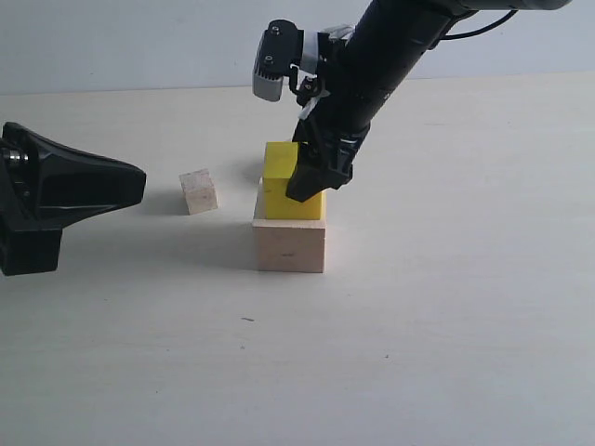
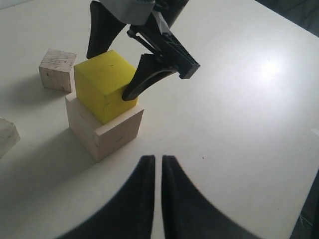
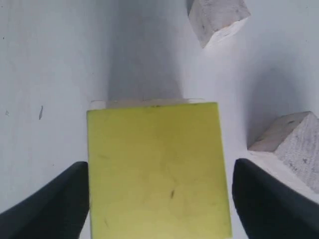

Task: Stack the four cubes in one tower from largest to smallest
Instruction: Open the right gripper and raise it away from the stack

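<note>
While the right gripper (image 3: 159, 196) is spread wide astride it, the bright yellow cube (image 1: 277, 181) is found resting on the large pale wooden cube (image 1: 290, 246) beneath the hand. Probably light, rigid and smooth, a small speckled wooden cube (image 2: 57, 69) nearby is best gripped across opposite flat faces. The left gripper (image 2: 157, 160) is seen pinched shut, empty.

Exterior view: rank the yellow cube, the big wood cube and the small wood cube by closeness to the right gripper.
1. Yellow cube, between the right gripper's fingers, on top of the stack.
2. Big wood cube, directly under the yellow one.
3. Small wood cube, standing apart to the left.
</note>
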Available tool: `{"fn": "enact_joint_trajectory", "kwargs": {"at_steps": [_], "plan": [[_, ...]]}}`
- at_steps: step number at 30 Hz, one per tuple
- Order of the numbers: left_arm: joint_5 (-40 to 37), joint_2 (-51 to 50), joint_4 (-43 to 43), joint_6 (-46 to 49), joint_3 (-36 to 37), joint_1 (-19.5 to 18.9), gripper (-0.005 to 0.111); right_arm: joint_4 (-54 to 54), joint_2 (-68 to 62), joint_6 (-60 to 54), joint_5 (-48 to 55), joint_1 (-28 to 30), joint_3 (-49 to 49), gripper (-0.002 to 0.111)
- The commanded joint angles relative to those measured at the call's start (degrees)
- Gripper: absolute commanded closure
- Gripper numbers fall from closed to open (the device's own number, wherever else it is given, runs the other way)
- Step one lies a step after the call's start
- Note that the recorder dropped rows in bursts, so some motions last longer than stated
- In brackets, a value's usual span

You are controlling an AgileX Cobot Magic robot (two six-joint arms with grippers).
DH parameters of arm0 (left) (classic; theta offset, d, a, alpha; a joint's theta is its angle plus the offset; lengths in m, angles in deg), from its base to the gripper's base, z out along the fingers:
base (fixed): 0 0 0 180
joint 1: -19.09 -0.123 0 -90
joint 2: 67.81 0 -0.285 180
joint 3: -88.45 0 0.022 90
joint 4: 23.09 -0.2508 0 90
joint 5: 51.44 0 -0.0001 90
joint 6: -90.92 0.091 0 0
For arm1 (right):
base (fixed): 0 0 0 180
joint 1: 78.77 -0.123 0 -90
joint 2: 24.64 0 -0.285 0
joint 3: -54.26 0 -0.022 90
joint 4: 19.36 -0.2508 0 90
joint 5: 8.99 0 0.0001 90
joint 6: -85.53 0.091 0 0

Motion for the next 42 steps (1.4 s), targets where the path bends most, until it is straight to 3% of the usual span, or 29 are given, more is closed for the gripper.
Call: {"fn": "enact_joint_trajectory", "kwargs": {"at_steps": [1,9,28,38,42], "plan": [[0.6,0.4,0.0,-0.2,0.1,-0.1,0.099,-0.5,0.4,1.7,-1.0,-0.1,0.4,0.029],[0.6,0.4,0.0,-0.2,0.1,-0.1,0.099,-0.5,0.7,4.4,-1.6,-0.1,0.4,0.009],[0.8,0.4,0.0,-0.2,0.1,-0.1,0.099,-5.9,14.6,6.3,0.0,-0.1,0.4,0.009],[0.8,0.4,0.0,-5.1,0.1,-0.1,0.099,24.4,18.0,34.1,-14.7,0.1,0.4,0.009],[0.7,0.4,0.0,-8.2,0.1,-0.1,0.099,24.9,16.9,37.8,-18.7,0.7,0.2,0.009]]}}
